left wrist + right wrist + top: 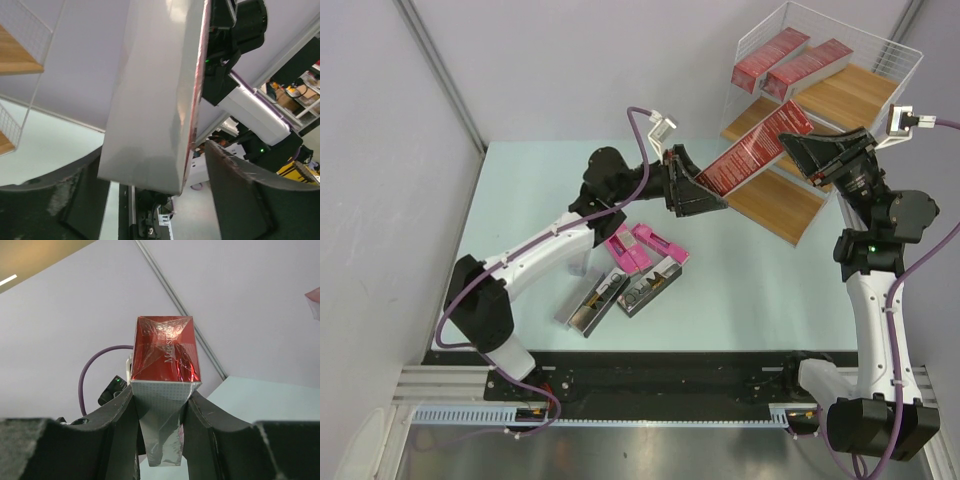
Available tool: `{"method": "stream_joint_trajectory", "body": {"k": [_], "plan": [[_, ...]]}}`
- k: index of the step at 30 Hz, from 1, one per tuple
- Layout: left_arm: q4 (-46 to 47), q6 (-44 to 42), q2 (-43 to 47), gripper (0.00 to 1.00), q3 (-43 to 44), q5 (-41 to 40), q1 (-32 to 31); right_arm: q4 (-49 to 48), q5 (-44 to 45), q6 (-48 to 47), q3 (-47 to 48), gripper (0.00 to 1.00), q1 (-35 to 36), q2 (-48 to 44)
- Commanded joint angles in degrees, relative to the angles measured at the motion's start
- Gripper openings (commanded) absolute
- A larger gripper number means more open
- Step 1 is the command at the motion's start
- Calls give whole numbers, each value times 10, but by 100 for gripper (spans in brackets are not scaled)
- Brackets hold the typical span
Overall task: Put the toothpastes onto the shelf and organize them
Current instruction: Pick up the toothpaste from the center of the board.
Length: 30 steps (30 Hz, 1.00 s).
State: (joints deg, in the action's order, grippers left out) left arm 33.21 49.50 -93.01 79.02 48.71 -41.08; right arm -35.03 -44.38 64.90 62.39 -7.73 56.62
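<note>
A dark red toothpaste carton (750,150) hangs slanted in the air in front of the shelf (850,95), between both grippers. My right gripper (800,145) is shut on its upper end; in the right wrist view the carton (165,347) sits pinched in that gripper (160,415). My left gripper (705,190) surrounds the lower end. In the left wrist view the carton (155,100) stands inside the left gripper (157,195), with a clear gap to the right finger (235,190), so it is open. Two dark red cartons (785,62) lie on the top board.
On the table beneath the left arm lie three pink cartons (638,247) and three silver-grey cartons (620,293), close together. The shelf's white wire sides (760,35) enclose its upper boards. The lower board (775,205) juts toward the table's middle.
</note>
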Motion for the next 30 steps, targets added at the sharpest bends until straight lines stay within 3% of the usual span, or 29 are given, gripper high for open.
{"method": "stream_joint_trajectory", "body": {"k": [1, 11, 15, 18, 21, 24, 25, 30], "plan": [[91, 36, -6, 72, 31, 14, -1, -24, 6, 8, 33, 30, -1, -12], [132, 50, 13, 69, 3, -7, -1, -7, 0, -10, 34, 30, -1, -19], [142, 61, 6, 38, 6, 3, 0, -8, 2, -11, 34, 30, -2, -19], [155, 74, 4, 26, 3, 9, 0, -9, 4, -10, 34, 31, -2, -18], [160, 76, 6, 22, 2, 5, 3, -8, 5, -13, 34, 33, -3, -16], [167, 83, 10, 22, 3, 0, 4, 9, 10, -29, 34, 52, -2, -19], [167, 86, 10, 22, 3, -2, 5, 28, 17, -37, 34, 64, -2, -20], [132, 79, 20, 18, 11, -31, 8, 151, 58, -152, 34, 89, -2, -50]]}}
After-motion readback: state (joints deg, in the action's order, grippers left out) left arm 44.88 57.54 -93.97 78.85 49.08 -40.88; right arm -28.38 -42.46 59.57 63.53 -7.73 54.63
